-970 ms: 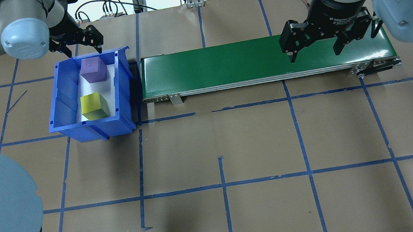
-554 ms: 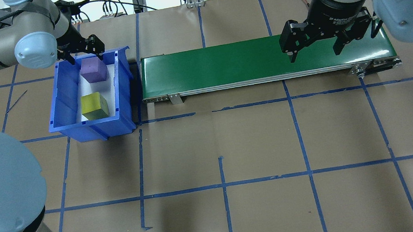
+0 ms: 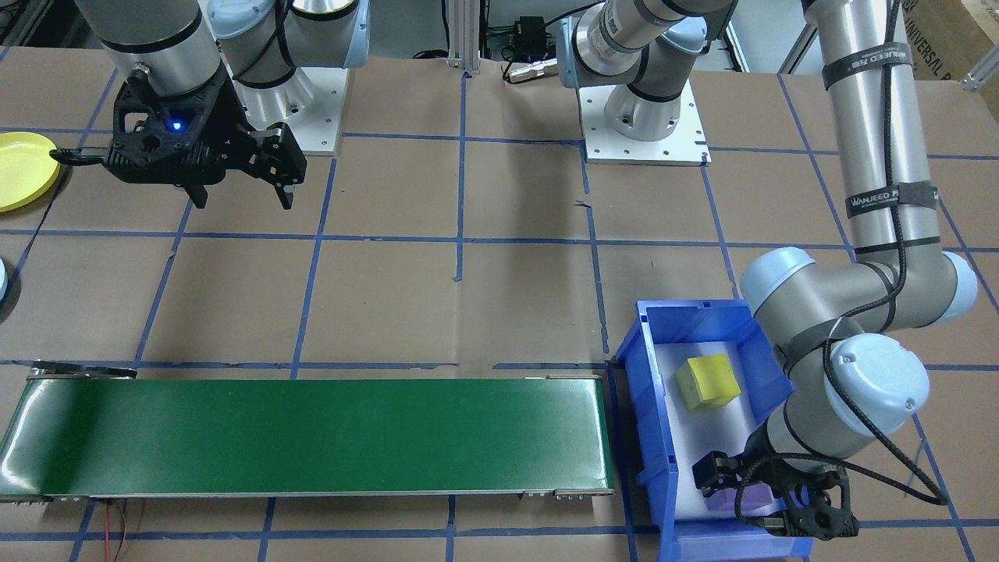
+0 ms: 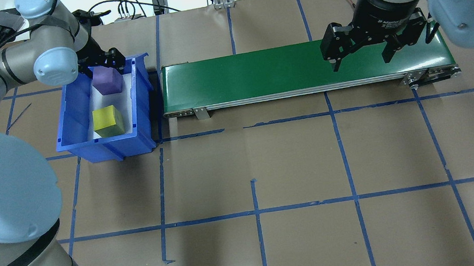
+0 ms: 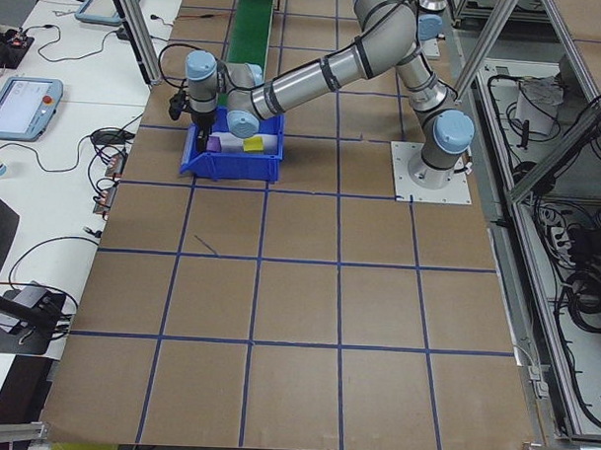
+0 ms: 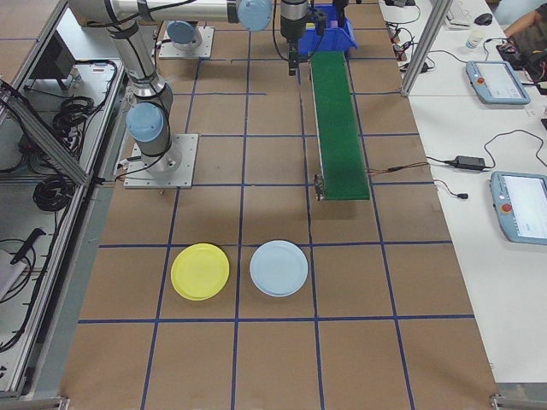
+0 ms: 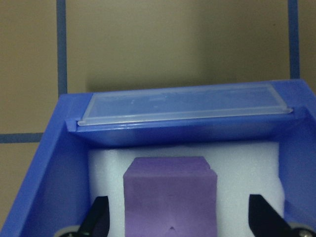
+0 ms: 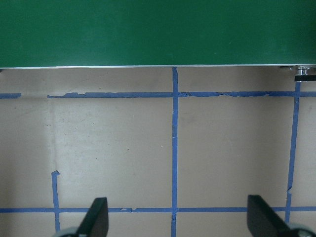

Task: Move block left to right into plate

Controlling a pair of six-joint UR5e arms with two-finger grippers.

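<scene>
Basically nothing done yet: one green conveyor (image 4: 301,68), one blue bin (image 4: 73,121), two plates, yellow plate (image 6: 200,272) and pale blue plate (image 6: 279,268), both bare. Two blocks sit in the bin. My left gripper (image 7: 182,224) is spread wide around the purple block (image 7: 170,195), not pinching; yellow block (image 4: 107,121) untouched. My right gripper (image 4: 362,52) hangs open by the belt's middle.

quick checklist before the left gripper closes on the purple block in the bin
1. Left gripper open: ok, its fingers show on both sides of the purple foam block.
2. Block centred between fingers: ok in the left wrist view.
3. Fingers low enough on the block: cannot tell.
4. Yellow foam block apart from the purple one in the blue plastic bin: ok.
5. Green conveyor belt bare: ok.
6. Right gripper open over the table beside the belt: ok.
</scene>
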